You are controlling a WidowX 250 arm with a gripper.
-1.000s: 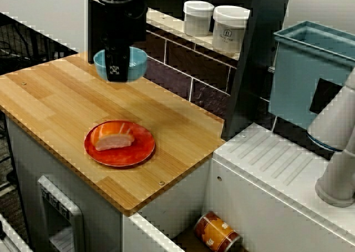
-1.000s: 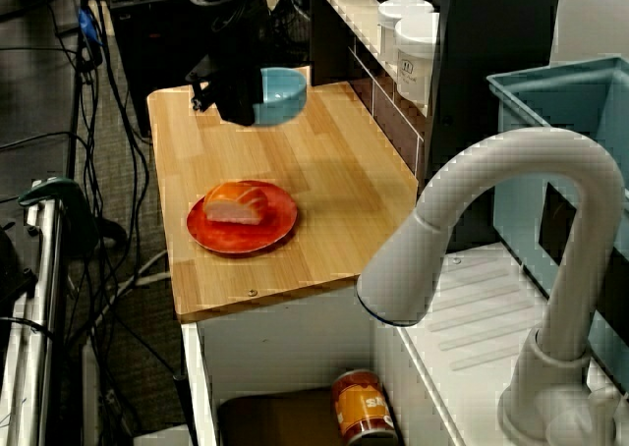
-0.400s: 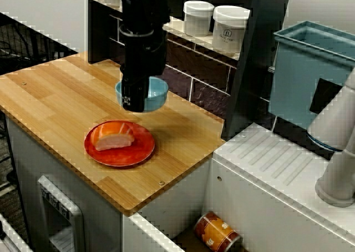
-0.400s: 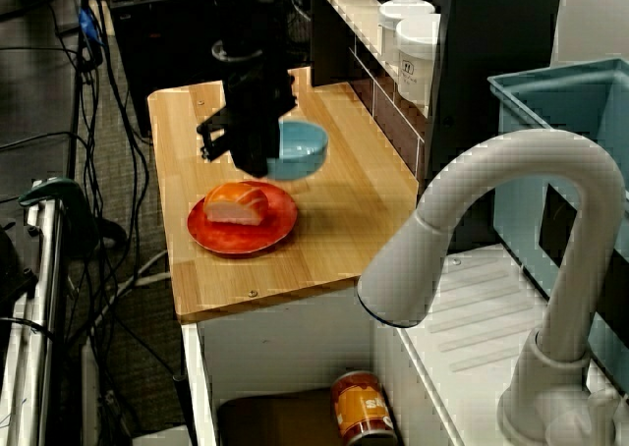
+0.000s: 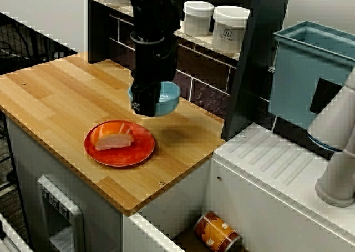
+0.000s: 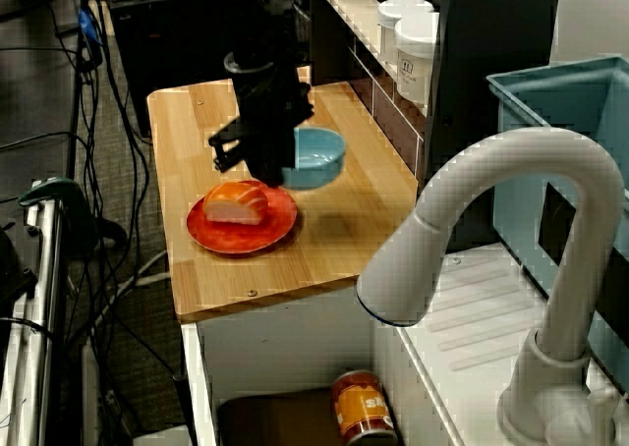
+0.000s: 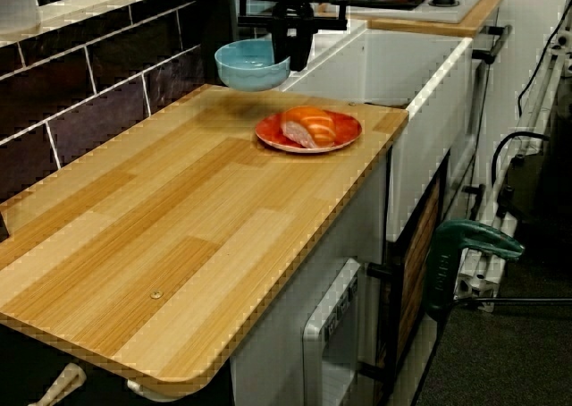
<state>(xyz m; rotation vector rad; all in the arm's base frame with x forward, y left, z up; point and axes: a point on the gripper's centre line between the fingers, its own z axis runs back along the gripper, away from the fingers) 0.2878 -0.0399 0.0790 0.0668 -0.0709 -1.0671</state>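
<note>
Side view, arm (image 7: 293,17) vertical (wrist down), jaws clamped on blue bowl (image 7: 252,68), above counter (image 7: 179,218)

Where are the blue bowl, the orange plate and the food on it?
blue bowl (image 5: 169,95), the view from above, on its inside, at the right.
orange plate (image 5: 142,151), the view from above, on its bare right rim.
food (image 5: 112,142), the view from above, on its pale side.

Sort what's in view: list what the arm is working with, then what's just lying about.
In hand: tool, gripping the rim of the blue bowl, held above the wooden counter.
Lying about: red plate with a piece of food; two white jars on the shelf; can below; faucet; teal bin.
</note>
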